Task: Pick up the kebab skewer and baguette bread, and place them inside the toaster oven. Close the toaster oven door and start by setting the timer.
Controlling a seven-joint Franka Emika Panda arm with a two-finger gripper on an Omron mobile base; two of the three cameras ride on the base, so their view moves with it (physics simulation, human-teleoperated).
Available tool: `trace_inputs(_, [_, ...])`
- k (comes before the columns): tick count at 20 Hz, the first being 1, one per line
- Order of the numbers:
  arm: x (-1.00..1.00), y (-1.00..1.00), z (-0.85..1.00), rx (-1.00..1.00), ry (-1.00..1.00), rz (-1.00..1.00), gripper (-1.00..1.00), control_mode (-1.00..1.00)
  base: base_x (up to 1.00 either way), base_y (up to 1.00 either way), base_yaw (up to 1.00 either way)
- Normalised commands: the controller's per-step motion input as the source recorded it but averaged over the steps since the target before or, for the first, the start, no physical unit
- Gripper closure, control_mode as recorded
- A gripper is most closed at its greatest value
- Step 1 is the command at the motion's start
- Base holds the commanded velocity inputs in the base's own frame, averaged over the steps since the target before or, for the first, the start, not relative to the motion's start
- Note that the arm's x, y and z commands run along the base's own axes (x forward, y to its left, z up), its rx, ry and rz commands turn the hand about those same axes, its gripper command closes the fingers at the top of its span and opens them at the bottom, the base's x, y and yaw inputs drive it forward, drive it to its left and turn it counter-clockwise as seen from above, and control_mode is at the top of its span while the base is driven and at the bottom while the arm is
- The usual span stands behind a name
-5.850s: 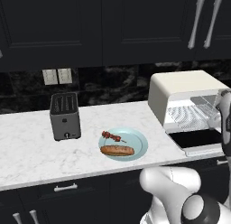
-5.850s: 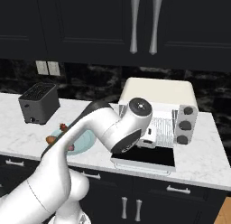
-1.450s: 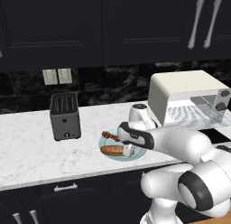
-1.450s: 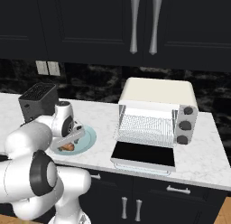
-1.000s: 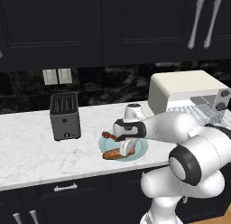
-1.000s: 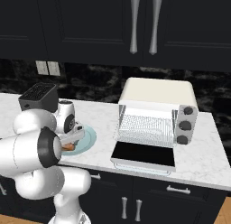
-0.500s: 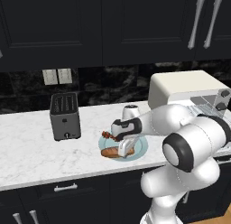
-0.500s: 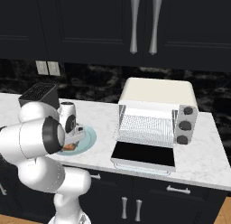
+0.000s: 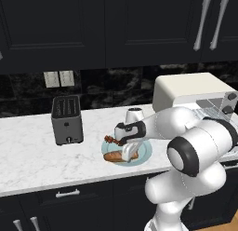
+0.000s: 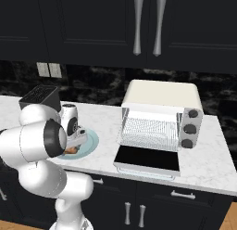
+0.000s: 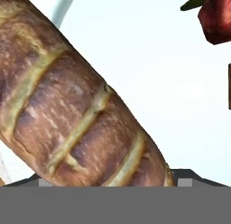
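Now hand (image 9: 128, 152) close on baguette bread (image 9: 115, 156)

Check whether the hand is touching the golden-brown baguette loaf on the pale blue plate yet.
Cannot tell. In the hand view the baguette fills the frame right down to the fingertips, but no contact line shows. In the left base view the hand overlaps the loaf, hiding any gap.

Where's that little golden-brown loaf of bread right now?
The golden-brown baguette lies on the pale blue plate on the marble counter, beside the dark grey slot toaster, under the gripper.
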Motion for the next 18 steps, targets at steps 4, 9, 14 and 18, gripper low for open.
trace_inputs(4, [-0.24,0.0,0.05,0.0,-0.04,0.0,1.0,-1.0,0.0,0.0,0.0])
trace_inputs(9, [-0.41,0.0,0.35,0.01,-0.05,0.0,1.0,-1.0,0.0,0.0,0.0])
trace_inputs(14, [-0.4,-0.02,0.62,0.04,-0.07,0.0,1.0,-1.0,0.0,0.0,0.0])
trace_inputs(18, [-0.53,-0.3,0.5,0.04,-0.06,-0.01,1.0,-1.0,0.0,0.0,0.0])
